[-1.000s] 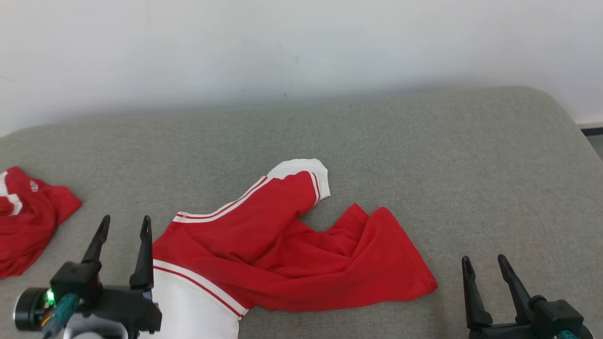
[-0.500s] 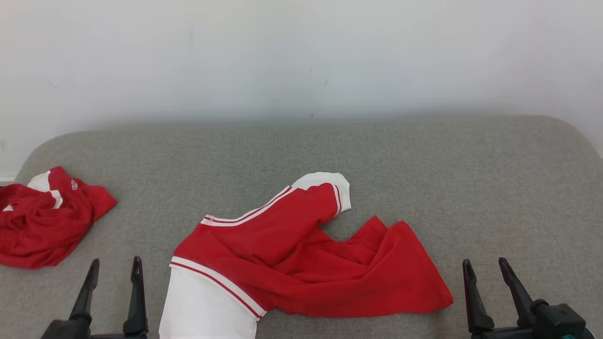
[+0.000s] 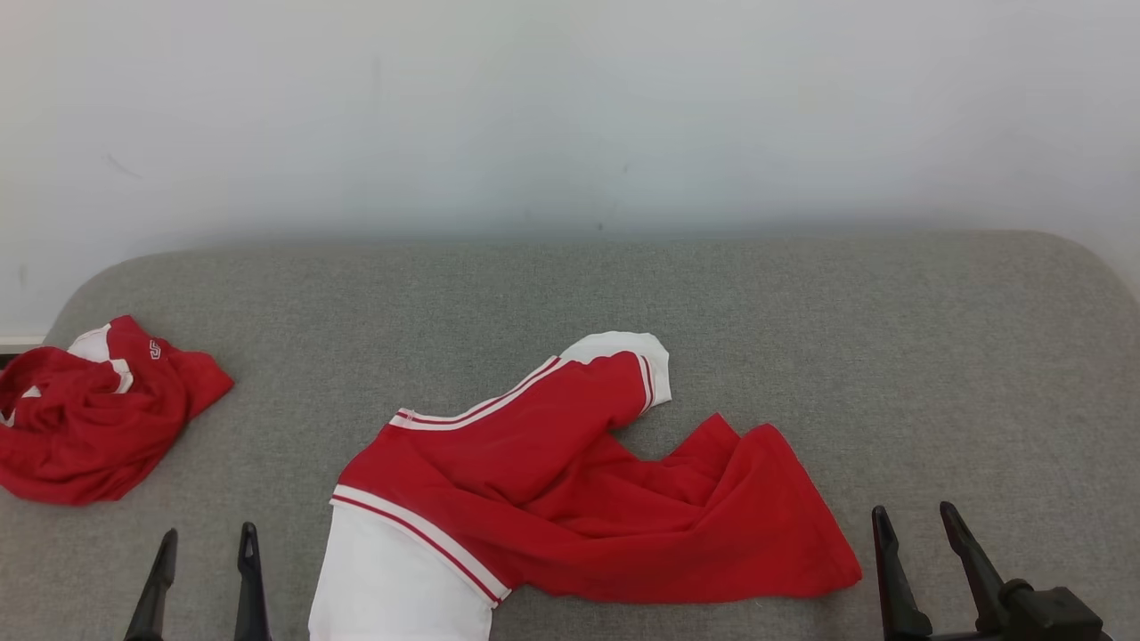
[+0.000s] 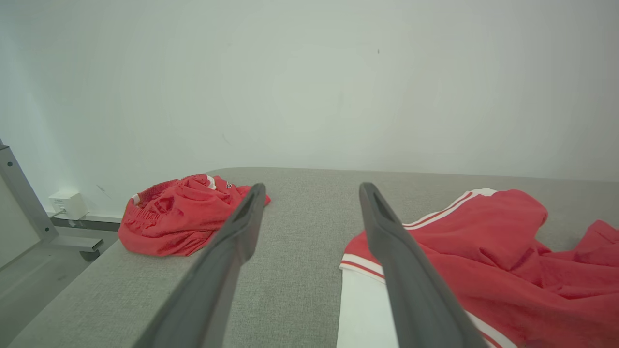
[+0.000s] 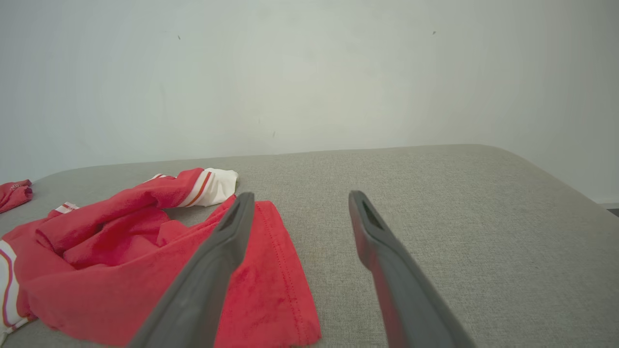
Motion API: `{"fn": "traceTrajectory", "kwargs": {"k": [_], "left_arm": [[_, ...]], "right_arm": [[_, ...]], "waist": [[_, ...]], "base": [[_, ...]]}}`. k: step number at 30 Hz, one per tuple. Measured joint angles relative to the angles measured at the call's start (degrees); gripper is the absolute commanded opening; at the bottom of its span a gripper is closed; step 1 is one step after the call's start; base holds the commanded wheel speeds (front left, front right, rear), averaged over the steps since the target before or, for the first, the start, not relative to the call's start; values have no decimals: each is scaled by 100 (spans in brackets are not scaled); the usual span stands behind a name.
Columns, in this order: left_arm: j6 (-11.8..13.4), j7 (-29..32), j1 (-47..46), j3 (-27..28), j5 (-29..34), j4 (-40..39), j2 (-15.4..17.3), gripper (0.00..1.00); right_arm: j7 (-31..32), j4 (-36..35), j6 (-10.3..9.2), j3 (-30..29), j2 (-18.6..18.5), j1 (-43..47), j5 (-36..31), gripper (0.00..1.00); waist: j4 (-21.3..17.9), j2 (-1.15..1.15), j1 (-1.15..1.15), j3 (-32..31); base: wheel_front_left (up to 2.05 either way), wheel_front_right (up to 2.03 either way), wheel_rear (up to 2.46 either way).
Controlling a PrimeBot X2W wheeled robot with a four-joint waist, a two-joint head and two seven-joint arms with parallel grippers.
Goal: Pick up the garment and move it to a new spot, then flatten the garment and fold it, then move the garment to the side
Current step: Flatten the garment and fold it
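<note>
Head view: a crumpled red garment (image 3: pixel 89 436) lies far left on the grey padded surface (image 3: pixel 802 338). The left gripper (image 3: pixel 207 531), jaws wide apart and empty, has drawn back from the red-and-white jersey (image 3: pixel 570 499), rumpled at centre. The right gripper (image 3: pixel 913 508) stands equally wide, empty, just beyond its hem. Flattening probably comes next.

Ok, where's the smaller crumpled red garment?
Head view: the crumpled garment lies at the left edge of the pad, apart from the spread shirt at centre, ahead and left of the left tool.
</note>
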Motion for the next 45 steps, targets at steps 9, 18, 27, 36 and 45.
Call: {"fn": "traceTrajectory", "kwargs": {"k": [9, 18, 27, 36, 45], "left_arm": [[-205, 0, 79, 160, 119, 198, -180, 100], [-430, 0, -97, -208, 110, 1307, -279, 100], [-573, 0, -621, -417, 44, 2379, -260, 100], [-608, 0, -995, -519, -33, 3272, -253, 100], [-608, -2, -1156, -731, -337, 3729, -288, 95]], "right_arm": [[0, 36, 0, 35, 4, 42, -32, 100], [0, 502, 0, 93, -111, -77, 48, 100], [0, 1303, 0, 235, -146, -454, 82, 100], [0, 2278, 0, 365, -80, -969, 203, 100], [-1, 2905, 0, 593, 56, -1235, 399, 0]], "waist": [[24, 0, 0, 7], [53, 0, 0, 122], [22, 0, 1, 307], [-28, 0, 0, 515], [-3, 0, 1, 507]], "base": [[0, 0, 0], [0, 0, 0], [0, 0, 0], [0, 0, 0], [0, 0, 0]]}}
